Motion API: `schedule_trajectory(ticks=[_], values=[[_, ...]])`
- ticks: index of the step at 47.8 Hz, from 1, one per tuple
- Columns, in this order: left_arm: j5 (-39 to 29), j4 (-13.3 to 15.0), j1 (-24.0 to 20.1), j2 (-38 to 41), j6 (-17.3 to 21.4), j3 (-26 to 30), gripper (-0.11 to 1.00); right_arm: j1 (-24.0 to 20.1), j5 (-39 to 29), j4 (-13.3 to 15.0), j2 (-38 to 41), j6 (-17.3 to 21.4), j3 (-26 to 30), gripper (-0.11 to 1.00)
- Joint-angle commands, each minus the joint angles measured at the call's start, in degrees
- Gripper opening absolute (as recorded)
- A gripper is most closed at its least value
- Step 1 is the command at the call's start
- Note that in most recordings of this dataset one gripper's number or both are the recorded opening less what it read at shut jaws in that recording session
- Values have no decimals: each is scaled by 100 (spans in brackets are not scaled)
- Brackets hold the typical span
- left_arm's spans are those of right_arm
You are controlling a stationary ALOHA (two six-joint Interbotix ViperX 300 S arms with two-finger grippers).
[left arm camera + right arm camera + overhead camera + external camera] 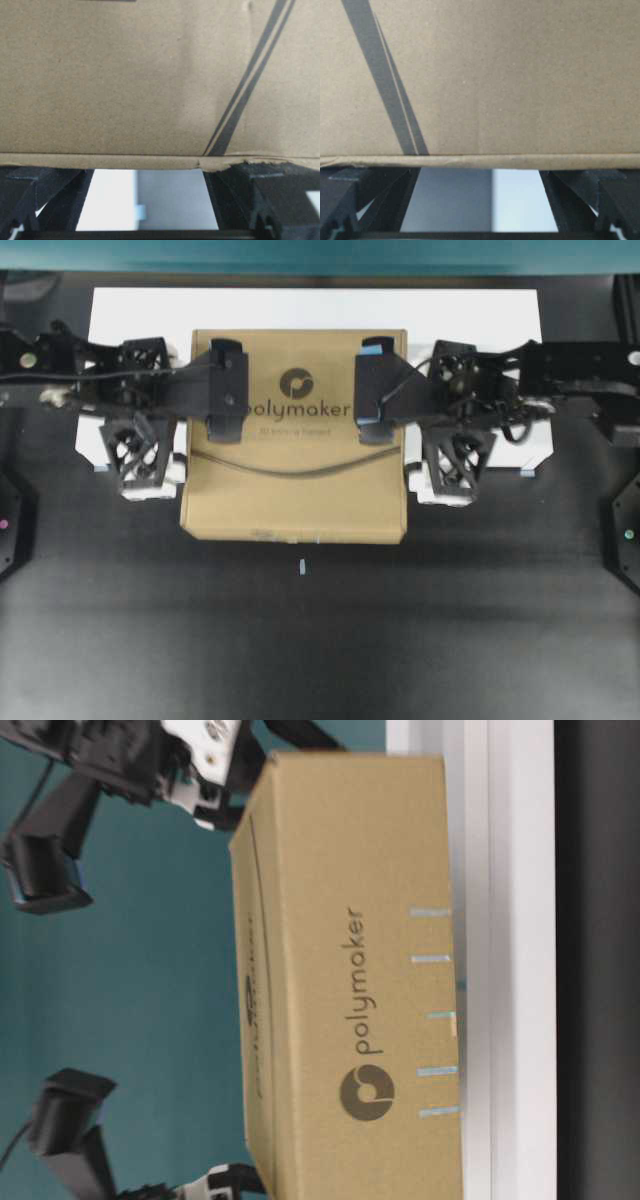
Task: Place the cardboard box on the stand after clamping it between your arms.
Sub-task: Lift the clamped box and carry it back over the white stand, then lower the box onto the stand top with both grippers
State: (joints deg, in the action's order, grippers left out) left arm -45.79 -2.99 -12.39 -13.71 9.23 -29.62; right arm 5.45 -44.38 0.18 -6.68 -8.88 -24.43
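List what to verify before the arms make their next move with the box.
1. Left gripper open: ok.
2. Right gripper open: ok.
3. Cardboard box between the two arms, one on each side: ok.
4. Box level: ok; in the table-level view its bottom edge runs parallel to the stand.
5. Box wholly over the stand: cannot tell; overhead, its near edge shows past the stand's front edge.
6. Box resting on the stand rather than held just above it: no, it is held up.
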Motion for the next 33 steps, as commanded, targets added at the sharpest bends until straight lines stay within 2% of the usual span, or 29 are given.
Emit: schedule_trajectory(ticks=[1,13,25,33], values=[[334,35,-220,70,-35,483,76,44,677,-53,211,-229,167,82],[615,35,-765,404,246,633,76,598,949,-53,519,-747,141,82],[844,35,-1116,782,589,958,76,993,1046,-62,633,-844,185,82],[844,35,-1283,932,694,993,76,1081,1187,-62,712,-844,193,82]])
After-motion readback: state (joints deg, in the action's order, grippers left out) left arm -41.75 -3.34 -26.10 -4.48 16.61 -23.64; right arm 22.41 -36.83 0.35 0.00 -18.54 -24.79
